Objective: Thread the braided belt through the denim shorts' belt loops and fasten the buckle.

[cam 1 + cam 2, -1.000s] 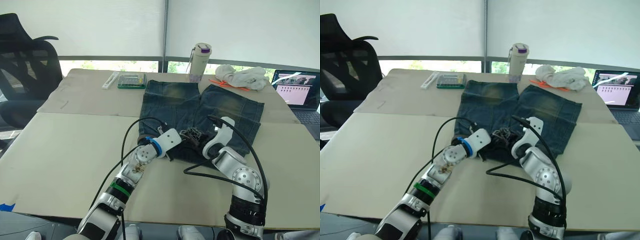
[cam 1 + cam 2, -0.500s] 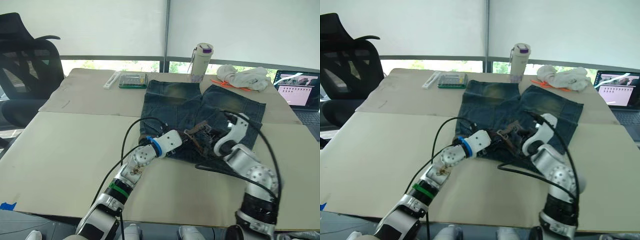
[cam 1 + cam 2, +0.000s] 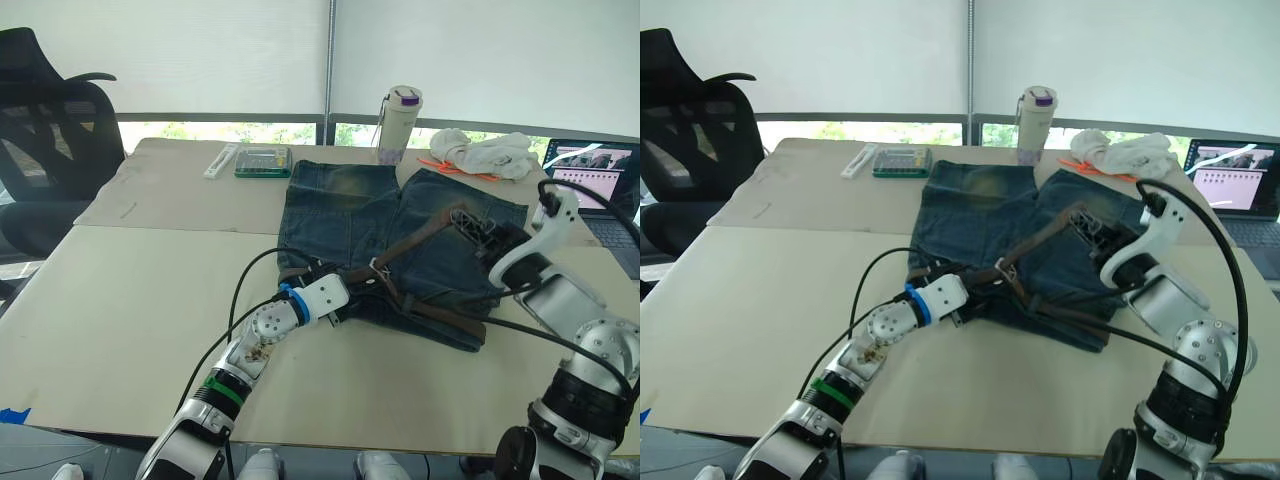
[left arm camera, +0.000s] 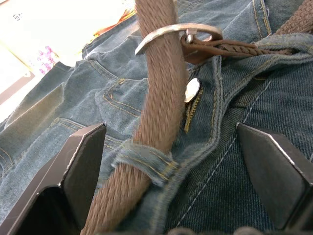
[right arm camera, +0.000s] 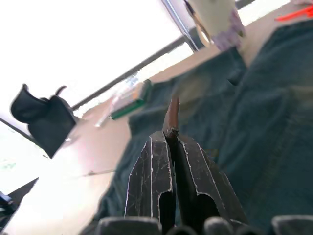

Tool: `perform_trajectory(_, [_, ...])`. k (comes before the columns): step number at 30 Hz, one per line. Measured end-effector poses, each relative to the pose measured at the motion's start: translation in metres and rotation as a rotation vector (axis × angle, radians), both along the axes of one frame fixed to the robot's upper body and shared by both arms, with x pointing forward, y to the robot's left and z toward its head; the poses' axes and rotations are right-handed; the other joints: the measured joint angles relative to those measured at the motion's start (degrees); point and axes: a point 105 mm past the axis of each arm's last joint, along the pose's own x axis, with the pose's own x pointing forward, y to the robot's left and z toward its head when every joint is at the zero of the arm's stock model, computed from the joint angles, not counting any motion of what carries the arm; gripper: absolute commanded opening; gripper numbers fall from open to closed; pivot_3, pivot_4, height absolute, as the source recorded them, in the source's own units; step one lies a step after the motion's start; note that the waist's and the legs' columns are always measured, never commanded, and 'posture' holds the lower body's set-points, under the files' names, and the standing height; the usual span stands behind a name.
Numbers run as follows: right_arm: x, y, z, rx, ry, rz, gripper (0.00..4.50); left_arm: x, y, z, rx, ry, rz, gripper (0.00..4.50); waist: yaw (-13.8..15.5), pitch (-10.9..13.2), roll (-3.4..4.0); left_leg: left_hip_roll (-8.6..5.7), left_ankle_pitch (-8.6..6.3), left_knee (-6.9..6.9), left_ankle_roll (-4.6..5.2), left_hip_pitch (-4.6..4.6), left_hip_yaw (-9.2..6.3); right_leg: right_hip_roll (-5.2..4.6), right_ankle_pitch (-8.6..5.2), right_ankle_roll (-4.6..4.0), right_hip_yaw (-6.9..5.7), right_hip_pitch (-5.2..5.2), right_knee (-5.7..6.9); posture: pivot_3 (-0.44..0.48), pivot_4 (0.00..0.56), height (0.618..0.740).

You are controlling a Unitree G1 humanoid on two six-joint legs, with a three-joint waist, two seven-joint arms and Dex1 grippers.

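Observation:
The denim shorts (image 3: 345, 205) lie flat on the table, waistband toward me. The brown braided belt (image 3: 415, 243) runs along the waistband and rises in a taut line to my right gripper (image 3: 474, 228), which is shut on the strap's end (image 5: 171, 120) above the right leg. My left gripper (image 4: 170, 132) stands wide open at the waistband (image 3: 348, 292), its fingers (image 4: 78, 166) on either side of the strap and apart from it. There the strap passes through a belt loop (image 4: 145, 164) and on under the metal buckle (image 4: 177, 31).
A bottle with a purple lid (image 3: 399, 124), a white cloth (image 3: 489, 152) and a green box (image 3: 263, 160) sit along the table's far side. A laptop (image 3: 597, 182) is at the right edge. A black office chair (image 3: 48, 130) stands at the far left.
My left gripper has opened and let go at the waistband. My right gripper has pulled the belt's end up and to the right, drawing the strap taut over the right leg.

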Motion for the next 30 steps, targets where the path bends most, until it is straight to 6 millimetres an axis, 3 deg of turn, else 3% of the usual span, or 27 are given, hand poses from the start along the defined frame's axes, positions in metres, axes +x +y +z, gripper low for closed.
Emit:
perform_trajectory(8, [0.004, 0.061, -0.010, -0.110, 0.040, 0.129, 0.00, -0.006, -0.017, 0.056, -0.227, -0.083, -0.048, 4.48, 0.13, 0.00, 0.00, -0.01, 0.00, 0.01, 0.00, -0.03, -0.01, -0.01, 0.00, 0.00, 0.00, 0.00, -0.02, 0.000, 0.150, 0.737])
perform_trajectory(11, [0.007, 0.074, -0.011, -0.092, 0.040, 0.127, 0.00, 0.003, -0.018, 0.073, -0.249, -0.128, 0.004, 4.48, 0.13, 0.00, 0.00, -0.01, 0.00, 0.01, 0.00, -0.03, -0.01, -0.01, 0.00, 0.00, -0.01, 0.00, -0.03, 0.000, 0.150, 0.737])
perform_trajectory(15, [0.009, 0.079, -0.008, -0.080, 0.033, 0.115, 0.00, 0.013, -0.019, 0.076, -0.253, -0.156, 0.084, 4.48, 0.13, 0.00, 0.01, -0.01, 0.00, 0.01, 0.00, -0.03, -0.02, -0.01, 0.00, 0.00, -0.02, 0.00, -0.03, 0.000, 0.150, 0.737])
perform_trajectory(20, [0.010, 0.084, -0.010, -0.075, 0.040, 0.117, 0.00, 0.014, -0.028, 0.076, -0.249, -0.175, 0.081, 3.06, 0.13, 0.00, 0.01, -0.01, 0.00, 0.01, 0.00, -0.04, -0.02, -0.01, 0.00, 0.00, -0.02, -0.01, -0.04, 0.000, 0.150, 0.737])
perform_trajectory(27, [0.010, 0.084, -0.014, -0.067, 0.059, 0.100, 0.00, 0.016, -0.026, 0.081, -0.235, -0.221, 0.110, 0.60, -0.02, 0.00, 0.01, 0.00, 0.00, 0.00, 0.00, -0.03, -0.02, 0.01, 0.00, 0.00, -0.02, -0.01, -0.03, 0.000, 0.150, 0.737])
perform_trajectory(29, [0.010, 0.084, -0.015, -0.064, 0.059, 0.099, 0.00, 0.016, -0.025, 0.081, -0.229, -0.226, 0.114, 0.01, 0.02, 0.00, 0.01, -0.01, 0.00, 0.00, 0.00, -0.04, -0.02, 0.00, 0.00, 0.00, -0.02, -0.01, -0.04, 0.000, 0.150, 0.737])
perform_trajectory(30, [0.010, 0.084, -0.015, -0.064, 0.058, 0.098, 0.00, 0.016, -0.025, 0.081, -0.225, -0.227, 0.113, 0.01, 0.03, 0.00, 0.01, -0.01, 0.00, 0.00, 0.00, -0.04, -0.02, 0.00, 0.00, 0.00, -0.02, -0.01, -0.04, 0.000, 0.150, 0.737])
